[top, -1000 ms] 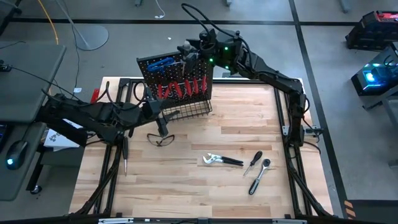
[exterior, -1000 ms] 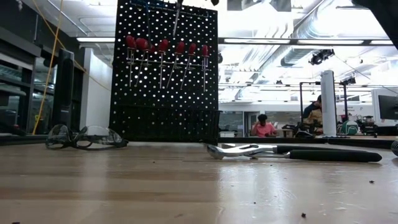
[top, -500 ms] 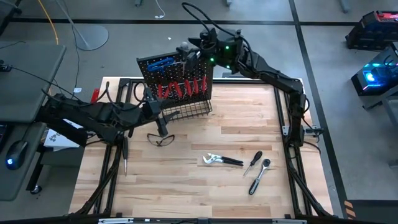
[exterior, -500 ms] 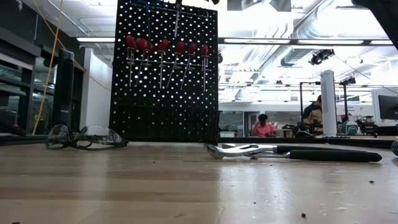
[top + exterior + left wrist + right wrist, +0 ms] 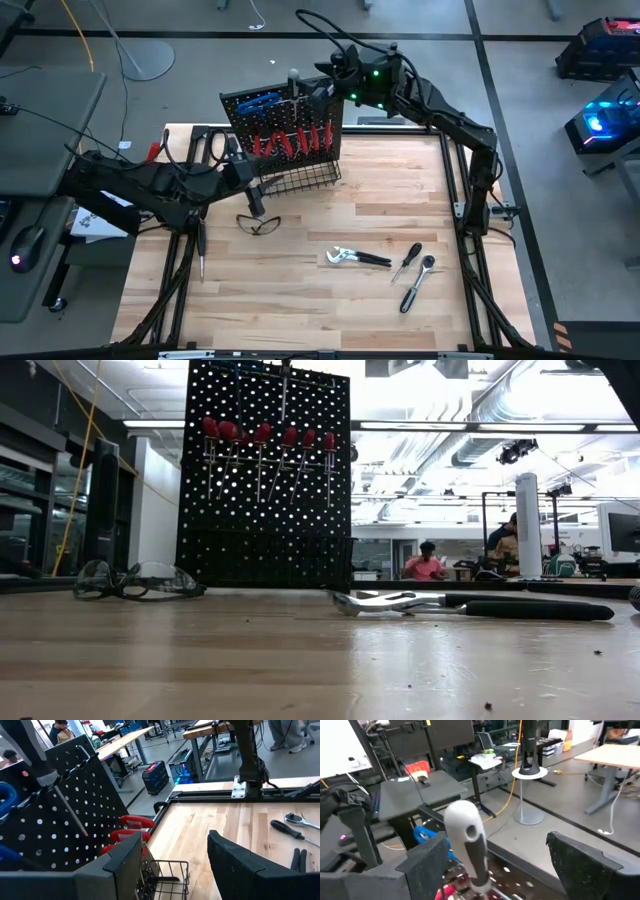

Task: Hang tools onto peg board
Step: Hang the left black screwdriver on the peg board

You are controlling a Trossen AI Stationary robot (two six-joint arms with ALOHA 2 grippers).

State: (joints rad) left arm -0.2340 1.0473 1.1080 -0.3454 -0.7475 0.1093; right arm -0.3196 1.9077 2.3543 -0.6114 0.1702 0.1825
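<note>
The black peg board [image 5: 282,128] stands at the table's far left and carries red-handled screwdrivers [image 5: 290,141] and a blue T-key [image 5: 262,100]. A screwdriver with a pale-capped dark handle [image 5: 467,837] hangs at the board's top edge [image 5: 293,76], handle up and shaft [image 5: 70,812] pointing down. My right gripper [image 5: 505,870] is open just right of that handle, touching nothing. My left gripper [image 5: 175,870] hovers open by the wire basket [image 5: 167,877], at the board's near left corner [image 5: 255,195]. Pliers [image 5: 355,257], a black screwdriver [image 5: 406,261] and a ratchet [image 5: 417,282] lie on the table.
Safety glasses [image 5: 258,223] lie on the table just in front of the basket, below my left gripper. The loose tools lie near the middle and right of the wooden top. Bare wood stretches along the near edge [image 5: 300,320].
My right gripper has opened and let go of the pale-capped screwdriver, but stays by the board beside its handle. The screwdriver stays hanging at the board's top.
</note>
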